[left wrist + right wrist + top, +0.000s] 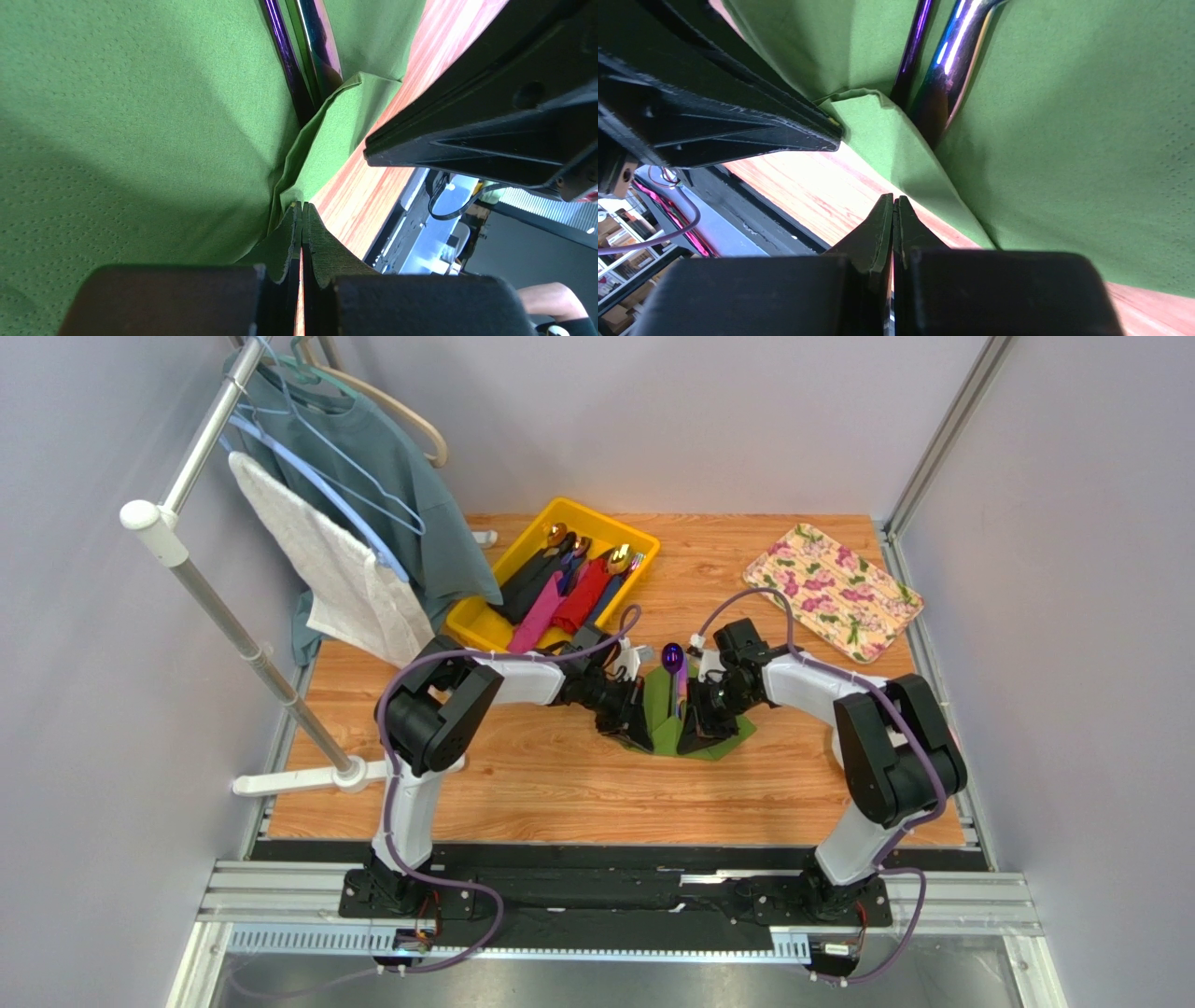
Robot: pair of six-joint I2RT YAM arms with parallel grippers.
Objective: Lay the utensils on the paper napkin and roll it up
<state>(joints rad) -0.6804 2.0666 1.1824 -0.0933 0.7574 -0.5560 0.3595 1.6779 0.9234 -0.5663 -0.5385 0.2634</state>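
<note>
The green paper napkin point(659, 711) lies mid-table, its front corner folded up over the ends of two dark iridescent purple utensils point(673, 664). In the left wrist view the utensils point(317, 49) run down into a fold of the napkin point(140, 126). My left gripper point(302, 207) is shut with its tips on the corner of that fold. In the right wrist view the utensils point(945, 66) lie on the napkin point(1074, 140). My right gripper point(894, 201) is shut and empty over bare wood, just beside the napkin's edge. In the top view the left gripper point(631, 714) and right gripper point(701, 711) flank the napkin.
A yellow tray point(606, 514) at the back holds several more utensils point(575, 585) rolled up in black, pink and red napkins. A floral mat point(832, 591) lies back right. A clothes rack point(239, 637) with a white towel point(344, 567) and a teal shirt point(386, 462) stands at the left.
</note>
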